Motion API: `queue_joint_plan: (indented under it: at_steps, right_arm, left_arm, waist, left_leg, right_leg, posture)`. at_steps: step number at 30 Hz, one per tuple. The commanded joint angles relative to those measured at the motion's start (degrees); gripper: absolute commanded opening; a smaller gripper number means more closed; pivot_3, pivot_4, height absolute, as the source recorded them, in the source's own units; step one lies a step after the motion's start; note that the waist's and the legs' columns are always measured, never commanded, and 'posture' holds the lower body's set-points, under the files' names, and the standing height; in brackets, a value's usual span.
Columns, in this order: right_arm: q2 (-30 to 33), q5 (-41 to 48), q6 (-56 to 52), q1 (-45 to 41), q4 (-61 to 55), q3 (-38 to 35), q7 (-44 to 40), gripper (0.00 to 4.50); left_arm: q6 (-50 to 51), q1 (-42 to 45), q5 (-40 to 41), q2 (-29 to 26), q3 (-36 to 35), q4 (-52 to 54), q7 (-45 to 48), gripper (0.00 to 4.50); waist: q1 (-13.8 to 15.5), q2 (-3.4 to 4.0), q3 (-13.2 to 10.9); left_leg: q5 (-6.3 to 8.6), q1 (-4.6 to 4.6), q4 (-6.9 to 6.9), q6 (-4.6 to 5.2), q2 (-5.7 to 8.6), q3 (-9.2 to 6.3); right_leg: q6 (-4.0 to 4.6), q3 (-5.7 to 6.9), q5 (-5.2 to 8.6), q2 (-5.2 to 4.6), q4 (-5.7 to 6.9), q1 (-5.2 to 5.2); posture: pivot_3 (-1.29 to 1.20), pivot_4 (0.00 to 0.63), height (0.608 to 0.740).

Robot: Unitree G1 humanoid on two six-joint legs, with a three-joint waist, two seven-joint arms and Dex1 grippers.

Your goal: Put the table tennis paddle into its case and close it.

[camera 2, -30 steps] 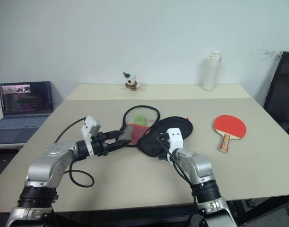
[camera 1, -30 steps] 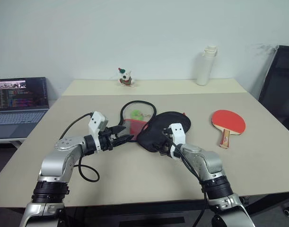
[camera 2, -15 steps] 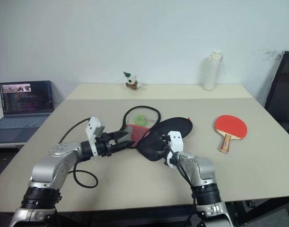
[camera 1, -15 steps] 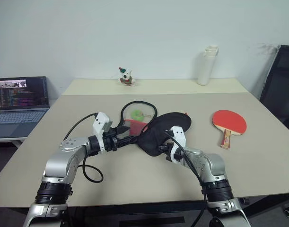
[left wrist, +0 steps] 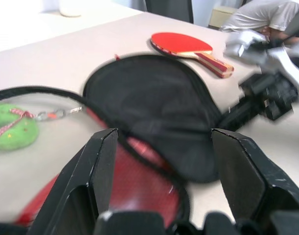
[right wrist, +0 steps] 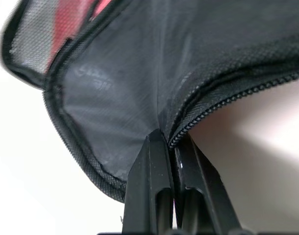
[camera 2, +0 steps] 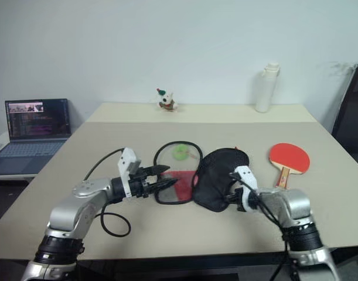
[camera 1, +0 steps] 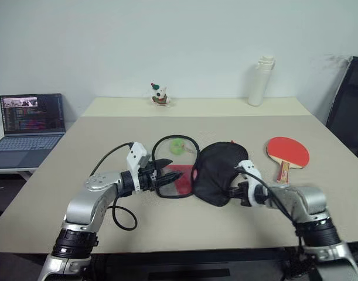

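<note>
1. The right tool (right wrist: 170,147) is clamped on the zippered rim of the case (camera 1: 217,172)'s black fabric half, well back from the tabletop (camera 1: 167,222)'s front edge
2. The left tool (camera 1: 170,177), fingers apart, sits at the see-through mesh half with its red panel; no writing can be read there
3. The table tennis paddle (camera 1: 287,153) lies flat, red face up, well right of the case with bare tabletop between
4. A green felt charm (camera 1: 177,146) sits inside the mesh rim
5. Far edge: a white bottle (camera 1: 260,81) and a small toy figure (camera 1: 160,95)
</note>
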State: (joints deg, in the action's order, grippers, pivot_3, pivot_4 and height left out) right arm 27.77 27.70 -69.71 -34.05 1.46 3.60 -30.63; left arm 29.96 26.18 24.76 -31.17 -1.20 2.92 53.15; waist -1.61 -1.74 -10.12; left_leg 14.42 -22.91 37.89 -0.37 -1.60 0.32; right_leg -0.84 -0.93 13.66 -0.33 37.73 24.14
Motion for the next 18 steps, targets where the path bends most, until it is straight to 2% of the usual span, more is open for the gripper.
queue_joint_plan:
  at_steps: [1,8,13,18]
  right_arm:
    - [4.44,-1.96,2.78,-3.02,4.36,2.52,-5.35,0.02]
    - [11.15,-7.24,10.3,-11.49,17.4,9.72,-16.77,0.02]
    - [11.62,-11.56,15.3,-16.67,26.79,12.53,-22.73,0.02]
    - [10.82,-13.65,16.43,-18.54,30.71,12.83,-25.82,0.02]
  left_arm:
    - [-0.82,0.69,0.33,0.2,0.55,2.27,0.1,3.28]
    - [-1.71,0.33,0.0,0.41,1.16,2.26,-0.17,3.28]
    - [-2.01,0.08,0.12,0.41,1.08,2.66,-0.12,3.28]
    - [-3.39,0.37,0.55,0.37,0.76,2.82,0.8,3.28]
  waist:
    - [-0.02,0.0,0.0]
    - [-0.02,-0.02,-0.05]
    - [-0.04,-0.01,-0.09]
    - [-0.02,-0.01,-0.1]
  left_leg:
    - [0.0,0.0,0.0,0.0,0.0,0.0]
    - [0.0,-0.02,-0.02,0.0,-0.02,0.04]
    - [0.0,-0.02,-0.02,0.01,-0.03,0.08]
    - [0.01,-0.03,-0.02,0.0,-0.04,0.07]
  right_leg:
    - [0.0,0.0,0.0,0.01,-0.01,0.0]
    - [0.0,0.0,0.0,0.04,-0.05,0.02]
    - [0.0,-0.01,0.0,0.05,-0.06,0.03]
    - [0.0,-0.01,-0.01,0.04,-0.06,0.04]
  posture:
    - [0.0,0.15,0.74]
    - [0.0,0.15,0.74]
    - [0.0,0.15,0.74]
    - [0.0,0.15,0.74]
